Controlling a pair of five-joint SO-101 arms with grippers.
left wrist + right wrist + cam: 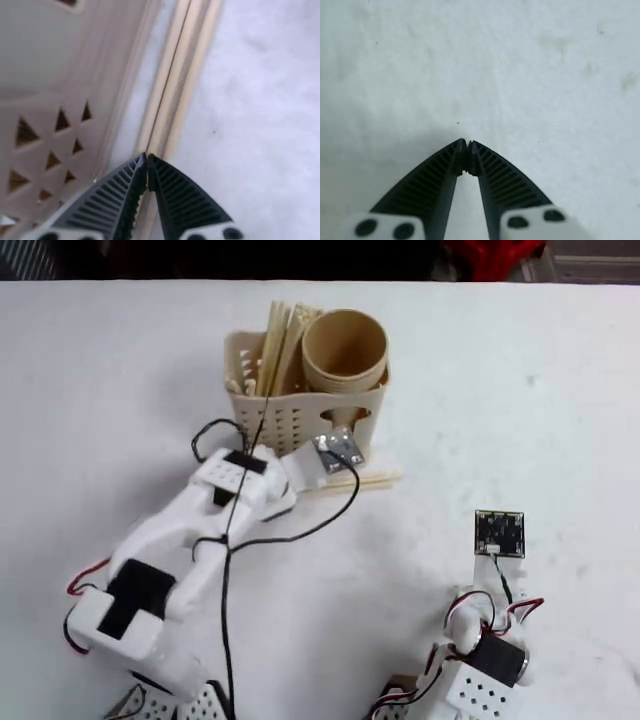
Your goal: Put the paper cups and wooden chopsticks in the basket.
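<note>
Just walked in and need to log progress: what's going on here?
The basket already holds paper cups and standing chopsticks. Loose chopsticks lie on the table along its front wall; the left gripper sits shut right over them. The right gripper is shut over bare table.

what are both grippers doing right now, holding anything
Left gripper: closed, tips above the loose chopsticks beside the basket; a grip cannot be told.
Right gripper: closed, holding nothing.
</note>
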